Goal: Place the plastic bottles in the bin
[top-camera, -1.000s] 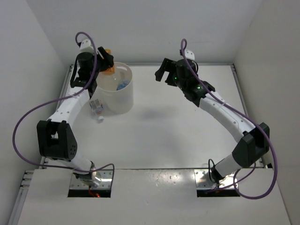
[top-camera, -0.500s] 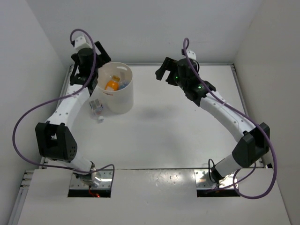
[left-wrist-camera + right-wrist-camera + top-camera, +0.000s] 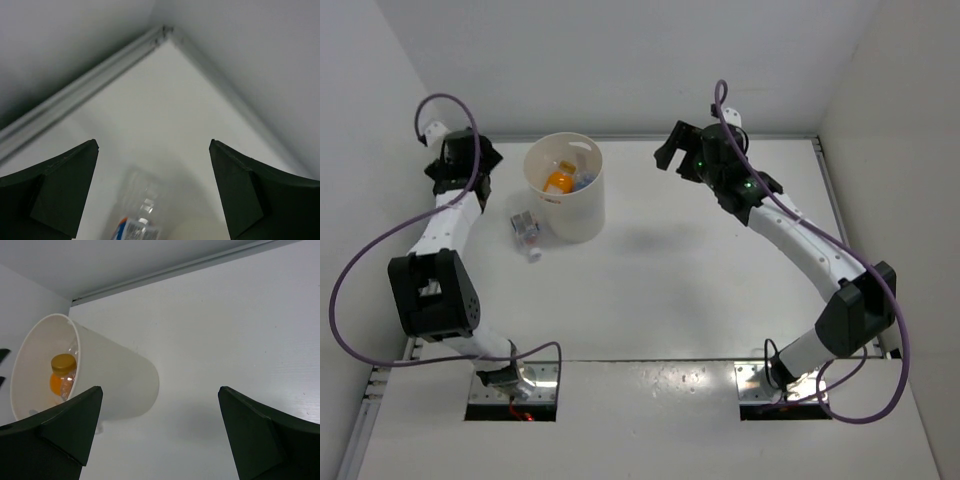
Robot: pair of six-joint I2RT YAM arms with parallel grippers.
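Orange bottle [image 3: 558,181] in bin [image 3: 588,218], left arm [image 3: 448,218] withdrawn

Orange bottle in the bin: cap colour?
Yellow-gold cap on the orange bottle; right wrist view shows it best.

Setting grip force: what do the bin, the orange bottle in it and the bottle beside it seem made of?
Bin: likely plastic, with a cream-white, smooth matte wall. Orange bottle: probably see-through plastic, with glossy highlights and an opaque yellow cap. Bottle beside the bin: thin clear plastic, going by its see-through body, with a printed label.
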